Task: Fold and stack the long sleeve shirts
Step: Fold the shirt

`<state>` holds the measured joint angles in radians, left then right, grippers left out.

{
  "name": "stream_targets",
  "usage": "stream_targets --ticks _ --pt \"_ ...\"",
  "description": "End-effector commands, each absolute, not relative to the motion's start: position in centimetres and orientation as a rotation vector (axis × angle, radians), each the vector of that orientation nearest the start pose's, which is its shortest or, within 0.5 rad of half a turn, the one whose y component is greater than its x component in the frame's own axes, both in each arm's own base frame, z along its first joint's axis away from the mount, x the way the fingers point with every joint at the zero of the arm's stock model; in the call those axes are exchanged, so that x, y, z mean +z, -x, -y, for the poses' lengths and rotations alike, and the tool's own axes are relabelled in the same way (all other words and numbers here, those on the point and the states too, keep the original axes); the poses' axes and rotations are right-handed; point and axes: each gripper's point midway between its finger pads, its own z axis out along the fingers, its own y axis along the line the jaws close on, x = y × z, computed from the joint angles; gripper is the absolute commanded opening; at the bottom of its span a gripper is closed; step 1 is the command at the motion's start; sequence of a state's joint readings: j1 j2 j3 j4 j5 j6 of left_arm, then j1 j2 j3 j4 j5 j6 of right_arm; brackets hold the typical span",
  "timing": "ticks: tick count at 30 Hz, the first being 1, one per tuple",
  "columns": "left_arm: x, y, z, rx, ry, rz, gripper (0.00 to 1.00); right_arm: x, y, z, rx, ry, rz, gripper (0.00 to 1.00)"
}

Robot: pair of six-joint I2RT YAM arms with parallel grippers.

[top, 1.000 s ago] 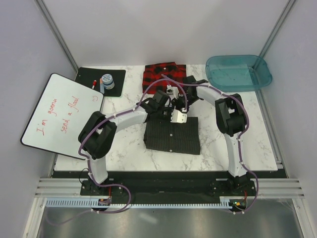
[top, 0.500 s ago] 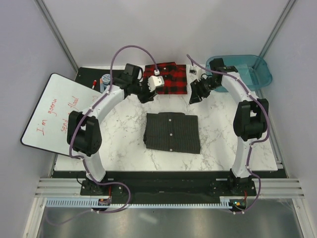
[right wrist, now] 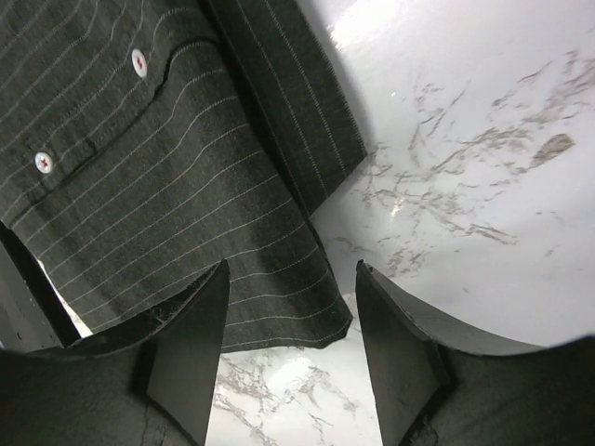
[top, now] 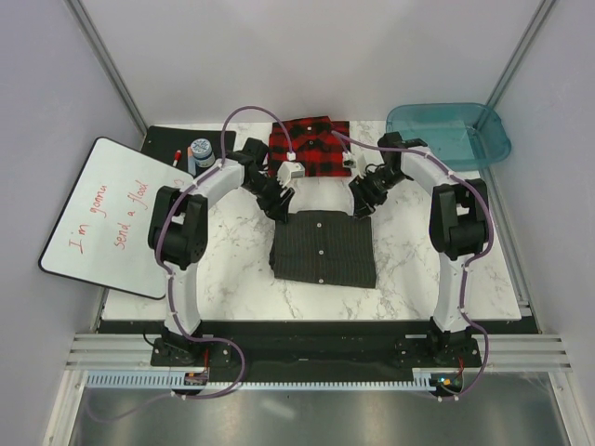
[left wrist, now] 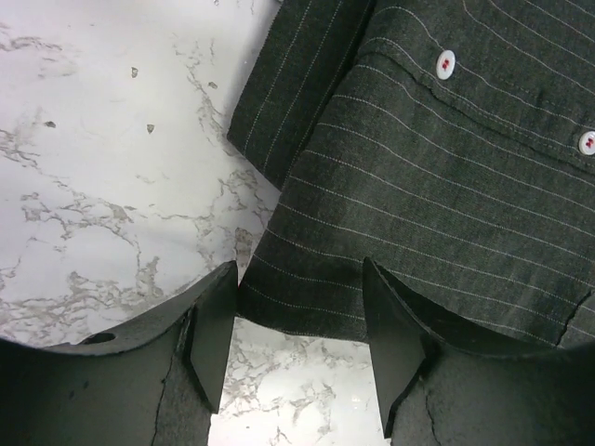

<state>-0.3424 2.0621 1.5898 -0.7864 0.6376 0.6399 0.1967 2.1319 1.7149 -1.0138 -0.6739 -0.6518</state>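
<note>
Spread wide at the back half a second ago. Pulled the left gripper (top: 279, 207) back from beside the plaid shirt (top: 314, 149) and the right gripper (top: 360, 208) back from the tub (top: 460, 139). Brought both down to the far corners of the pinstriped shirt (top: 323, 251), jaws parted over its edge.

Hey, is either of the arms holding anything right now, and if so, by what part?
Nothing is held. The left end effector and the right end effector are both open, each over a far corner of the folded pinstripe shirt.
</note>
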Motion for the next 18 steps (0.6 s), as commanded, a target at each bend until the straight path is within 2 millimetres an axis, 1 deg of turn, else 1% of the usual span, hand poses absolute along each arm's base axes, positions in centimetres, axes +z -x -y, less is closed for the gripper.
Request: stream_targets --ticks 1,2,3,4,5,7,8,11,12,13,14,15,16,17,18 --pt "6.8 -37.7 23.5 -0.901 -1.298 -2.273 0.63 4.8 -36.6 -17.3 0.883 1.299 -2.455 0.62" --pt "6.9 -37.5 23.6 -0.917 -1.299 -2.273 0.56 4.7 -36.4 -17.4 0.886 1.307 -2.456 0.54" --pt "7.5 -37.3 23.9 -0.956 -1.297 -2.255 0.50 4.7 -36.3 -17.4 0.889 1.308 -2.460 0.45" --pt "8.2 -37.0 24.1 -0.972 -1.305 -2.233 0.42 4.9 -36.3 -17.3 0.888 1.309 -2.454 0.36" --pt "8.8 -36.6 24.1 -0.994 -1.303 -2.230 0.25 5.5 -36.2 -17.4 0.888 1.313 -2.449 0.18" --pt "10.2 -36.4 24.2 -1.013 -1.293 -2.205 0.08 6.6 -36.4 -17.5 0.874 1.305 -2.430 0.03" --pt "10.5 -36.4 24.2 -1.011 -1.292 -2.198 0.02 7.7 -36.6 -17.5 0.864 1.301 -2.409 0.00" --pt "11.0 -37.1 23.4 -0.980 -1.269 -2.198 0.02 9.8 -37.5 -17.9 0.840 1.267 -2.370 0.00" --pt "10.8 -37.8 22.9 -0.961 -1.255 -2.207 0.02 10.4 -38.0 -18.0 0.829 1.260 -2.358 0.00" --pt "10.6 -38.1 22.7 -0.950 -1.254 -2.210 0.02 10.4 -38.3 -18.0 0.822 1.252 -2.361 0.00" --pt "9.5 -38.5 22.5 -0.955 -1.247 -2.235 0.02 9.6 -38.6 -18.0 0.825 1.247 -2.380 0.00" --pt "9.4 -39.4 22.2 -0.930 -1.239 -2.240 0.02 9.0 -38.9 -17.9 0.813 1.244 -2.399 0.00" --pt "8.9 -39.7 22.3 -0.926 -1.236 -2.251 0.02 8.6 -39.5 -17.8 0.796 1.235 -2.411 0.00" --pt "7.8 -40.3 22.2 -0.923 -1.230 -2.275 0.02 7.1 -39.7 -17.7 0.797 1.233 -2.445 0.00" --pt "7.4 -40.6 22.2 -0.924 -1.226 -2.282 0.02 6.4 -40.1 -17.6 0.785 1.226 -2.461 0.00"
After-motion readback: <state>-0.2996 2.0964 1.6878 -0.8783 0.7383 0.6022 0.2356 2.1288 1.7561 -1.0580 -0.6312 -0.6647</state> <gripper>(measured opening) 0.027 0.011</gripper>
